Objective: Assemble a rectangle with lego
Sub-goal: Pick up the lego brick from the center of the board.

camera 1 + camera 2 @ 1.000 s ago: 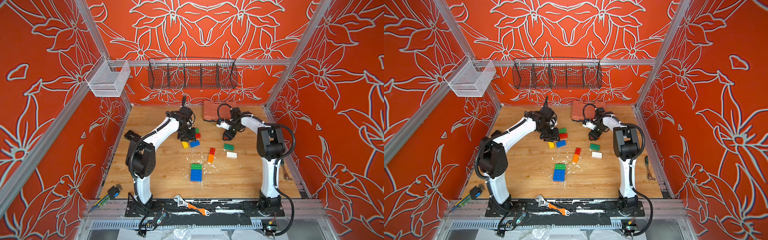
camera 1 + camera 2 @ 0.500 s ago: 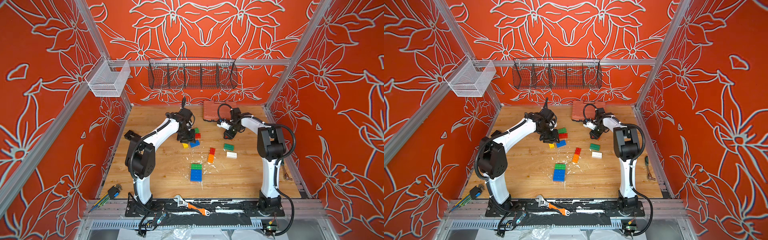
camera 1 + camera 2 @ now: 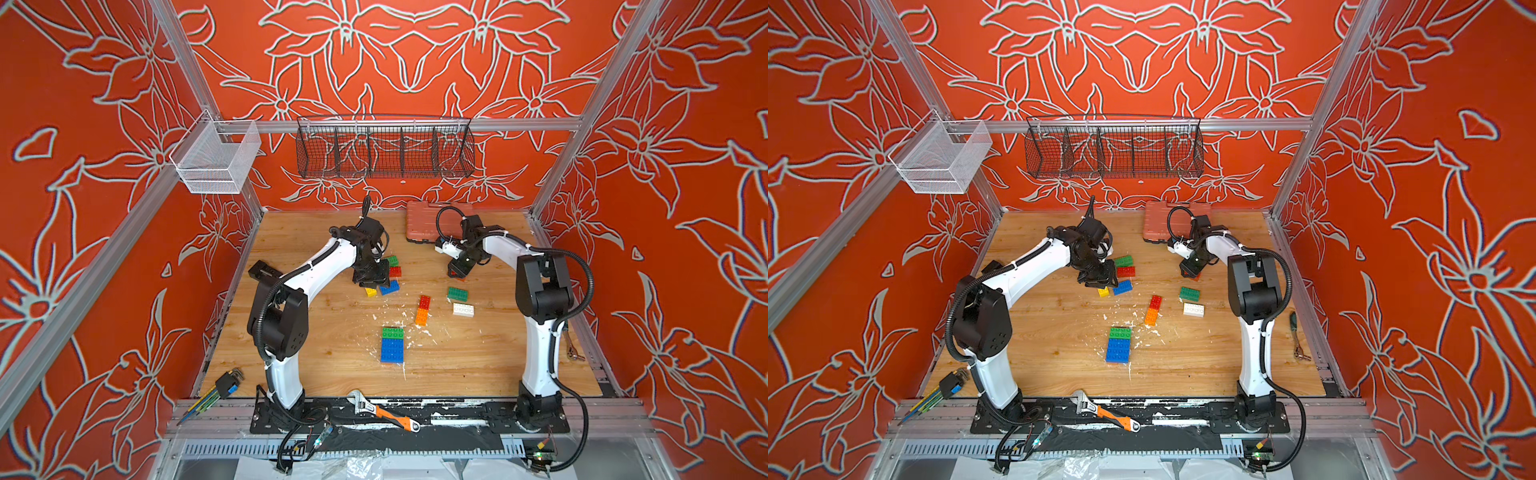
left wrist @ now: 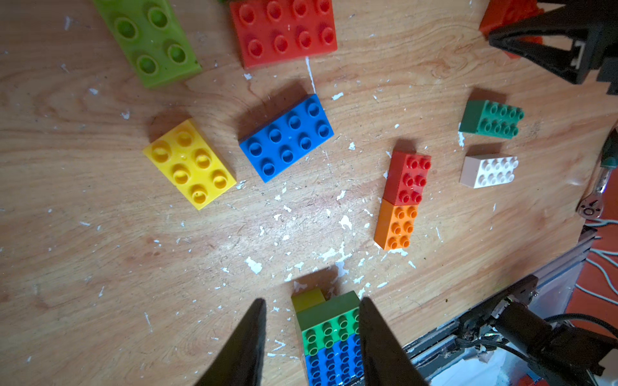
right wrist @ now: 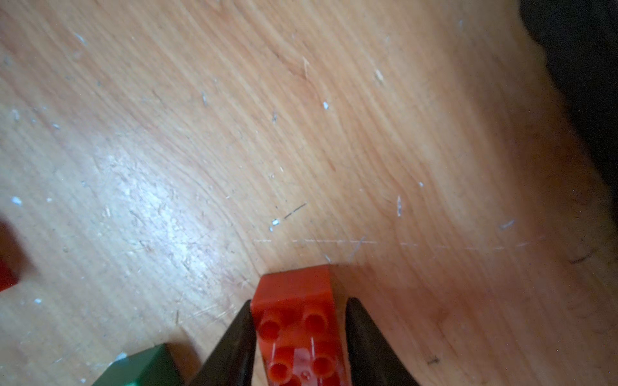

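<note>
The fingers [image 5: 234, 341] of the right gripper [image 5: 298, 300] pinch a red-orange studded plastic brick [image 5: 294, 290] by its two long sides. The brick sits low at the wood, and we cannot tell whether it is lifted. In a top view this happens near the back of the board, just in front of a salmon-pink ribbed plastic case [image 3: 424, 222]. A dark green brick [image 3: 457, 294] and a white brick [image 3: 463, 310] lie near, toward the front.

The fingers [image 4: 247, 344] of the left gripper [image 4: 311, 299] stand spread and hold nothing. In both top views it hangs over a loose group: a yellow six-stud brick [image 4: 189, 163], a blue eight-stud brick [image 4: 287, 137], a red eight-stud brick [image 4: 284, 30] and a lime brick [image 4: 150, 40], all apart from each other. In the middle a small red brick [image 4: 406, 177] touches an orange brick [image 4: 394, 227] end to end. Closer to the front lies the joined block [image 3: 392, 345], green at one end and blue for the rest.

A metal ratchet head [image 4: 588, 210] at the board's edge carries a small mark that we cannot read.

The light wooden board [image 3: 332, 365] is scratched and dotted with white flecks. Orange-red walls [image 3: 104, 208] with pale flower outlines close it in. A black wire basket [image 3: 384, 149] and a white mesh basket [image 3: 216, 160] hang on the aluminium frame. An orange-handled wrench [image 3: 384, 415] lies at the front.
</note>
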`<act>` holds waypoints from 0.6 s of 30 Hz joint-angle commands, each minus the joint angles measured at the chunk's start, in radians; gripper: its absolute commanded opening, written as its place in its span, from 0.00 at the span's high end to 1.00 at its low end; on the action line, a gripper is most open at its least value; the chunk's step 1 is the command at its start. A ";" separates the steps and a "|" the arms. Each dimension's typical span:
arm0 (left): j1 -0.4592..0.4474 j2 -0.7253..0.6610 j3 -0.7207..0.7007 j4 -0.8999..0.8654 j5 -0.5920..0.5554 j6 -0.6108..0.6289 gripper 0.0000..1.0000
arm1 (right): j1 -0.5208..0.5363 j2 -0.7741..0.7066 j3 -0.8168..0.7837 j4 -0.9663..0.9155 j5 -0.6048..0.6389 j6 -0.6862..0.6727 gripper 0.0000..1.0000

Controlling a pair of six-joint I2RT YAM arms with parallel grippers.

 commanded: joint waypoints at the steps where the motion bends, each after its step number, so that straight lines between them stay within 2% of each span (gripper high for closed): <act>1: 0.006 -0.030 0.000 -0.010 0.005 0.002 0.56 | 0.003 -0.030 -0.010 -0.012 -0.006 -0.004 0.63; 5: 0.006 -0.031 -0.002 -0.012 0.002 0.002 0.56 | 0.011 -0.028 -0.010 -0.015 0.010 -0.009 0.71; 9: 0.005 -0.039 -0.006 -0.009 -0.002 -0.003 0.57 | 0.031 -0.048 -0.009 -0.002 0.078 -0.027 0.87; 13: 0.006 -0.052 -0.016 -0.001 -0.019 -0.007 0.57 | 0.063 -0.117 0.001 -0.012 0.131 -0.056 0.89; 18: 0.006 -0.060 -0.038 0.027 -0.035 -0.032 0.57 | 0.111 -0.191 0.079 -0.142 0.082 -0.067 0.89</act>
